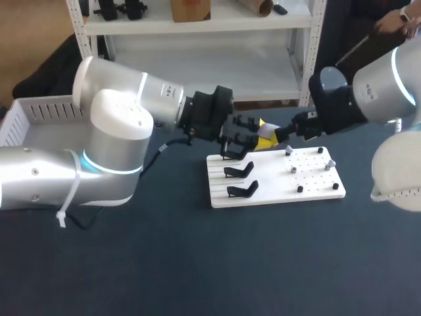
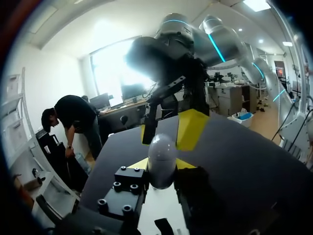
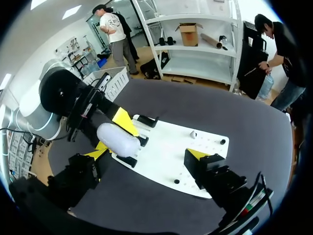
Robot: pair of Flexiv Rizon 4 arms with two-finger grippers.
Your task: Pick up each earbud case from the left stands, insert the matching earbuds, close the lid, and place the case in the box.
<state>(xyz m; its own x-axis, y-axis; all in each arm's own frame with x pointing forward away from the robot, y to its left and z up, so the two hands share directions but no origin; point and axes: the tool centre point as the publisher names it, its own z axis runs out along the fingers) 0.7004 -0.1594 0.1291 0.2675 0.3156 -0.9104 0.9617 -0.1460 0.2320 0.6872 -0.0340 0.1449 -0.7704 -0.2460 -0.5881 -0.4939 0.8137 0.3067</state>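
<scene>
My left gripper (image 1: 253,139) is shut on a white oval earbud case (image 1: 263,133), held in the air above the far edge of the white board (image 1: 276,191). In the left wrist view the case (image 2: 162,157) stands upright between my own yellow tips, lid closed. My right gripper (image 1: 277,135) faces it from the other side, wide open. In the right wrist view the case (image 3: 117,139) lies between the right gripper's (image 3: 145,153) spread fingers, nearer one fingertip (image 3: 96,152) and touching neither as far as I can see. Three black stands (image 1: 240,171) on the board's left carry no case.
Small pegs and grey earbuds (image 1: 331,162) stand on the board's right half. A white slotted box (image 1: 39,118) sits at the table's far left, behind my left arm. Dark table cloth lies bare in front of the board.
</scene>
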